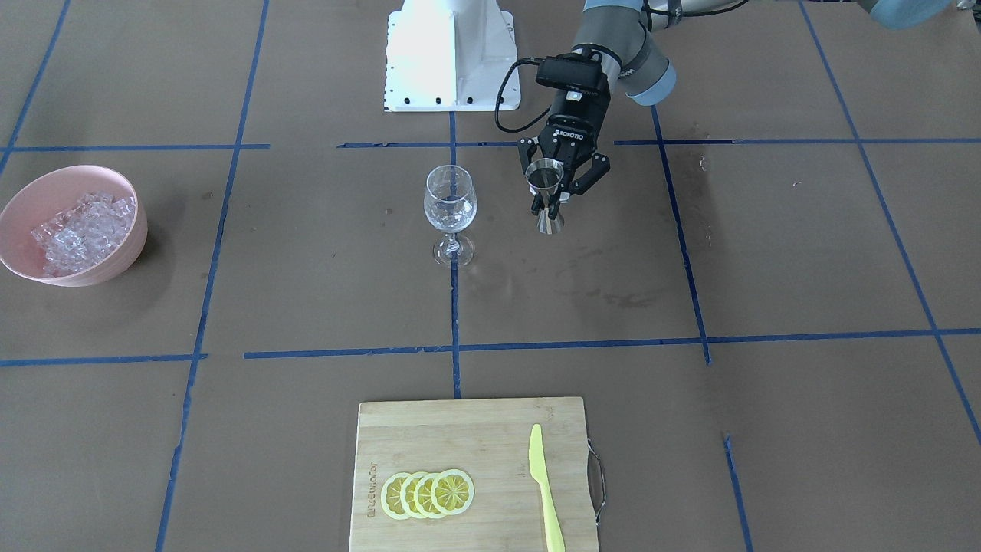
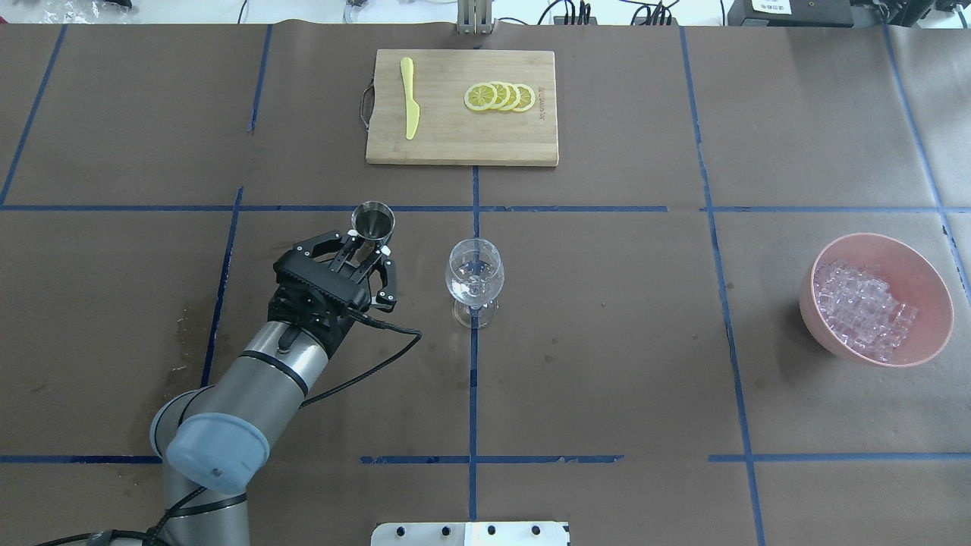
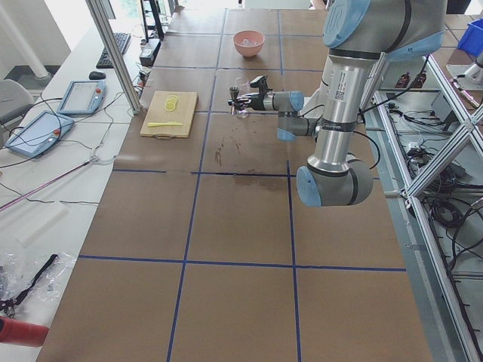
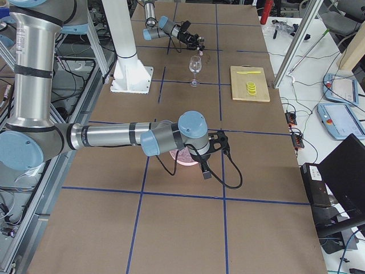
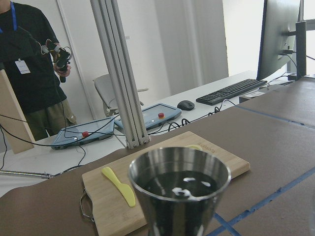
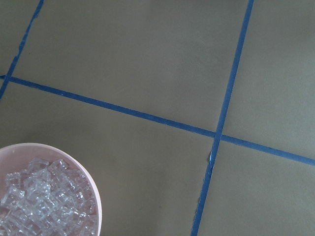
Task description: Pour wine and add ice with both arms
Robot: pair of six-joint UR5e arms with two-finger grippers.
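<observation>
The left gripper [image 2: 370, 241] has its two black fingers clenched on the narrow waist of a small double-coned stainless-steel jigger [image 1: 544, 176]. It holds the jigger upright just beside a clear stemmed wine glass [image 2: 475, 274], which stands on the brown paper-covered table [image 2: 607, 341] on a blue tape line. The overhead and front-facing views show the grasp from outside but not the cup's contents. The left wrist view looks across the rim and shows the wine [image 5: 179, 186], a thin see-through liquid that looks dark in the cup's shadow, with bright glints on it, lying below the rim. Whether the glass holds any liquid I cannot tell.

The heap of small clear glassy ice cubes [image 2: 865, 309] lies in a round pale-pink bowl [image 2: 937, 292], well apart from the glass on the robot's right side of the table. The right gripper [image 4: 212, 147] shows only in the exterior right view, above that bowl and hiding part of it. Its fingers are spread wide. The right wrist view shows the bowl's rim and ice in its lower left corner, and otherwise only table and tape.

At the table's far edge from the robot lies a rectangular bamboo cutting board [image 2: 455, 136]. It bears four overlapping yellow lemon slices [image 2: 501, 96] and a yellow-green plastic knife [image 2: 410, 106]. The left wrist view alone shows a person in dark clothes [image 5: 29, 73] beyond the board.
</observation>
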